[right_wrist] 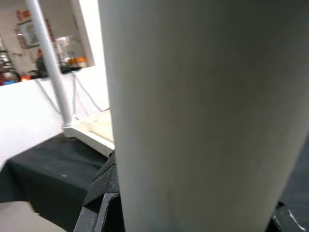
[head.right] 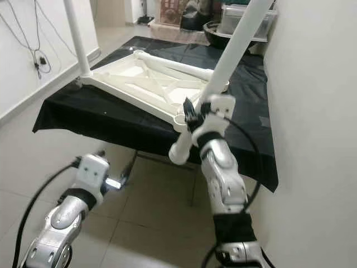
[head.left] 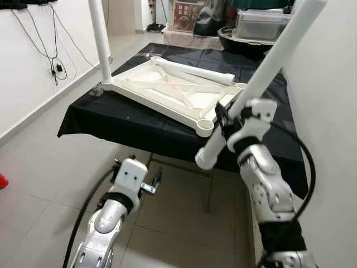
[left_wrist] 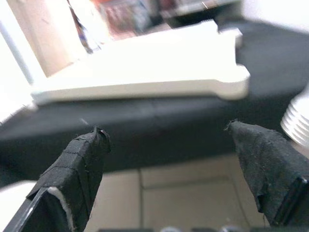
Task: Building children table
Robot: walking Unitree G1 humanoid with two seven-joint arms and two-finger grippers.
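Note:
An upside-down white children's tabletop (head.left: 167, 89) lies on a black-covered table (head.left: 111, 120). One white leg (head.left: 99, 39) stands upright in its near left corner. Another leg (head.left: 201, 73) lies loose along its far side. My right gripper (head.left: 226, 124) is shut on a long white leg (head.left: 268, 70), held slanted with its lower end (head.left: 205, 157) hanging off the table's near edge beside the empty corner socket (head.left: 204, 125). That leg (right_wrist: 193, 116) fills the right wrist view. My left gripper (head.left: 149, 184) is low in front of the table, open and empty, its fingers (left_wrist: 79, 162) pointing at the table edge.
A white wall (head.left: 329, 111) runs close along the right side. Boxes and a dark bowl (head.left: 245, 33) stand behind the table. Cables (head.left: 53, 61) hang on the left wall. Tiled floor (head.left: 39, 167) stretches to the left and in front.

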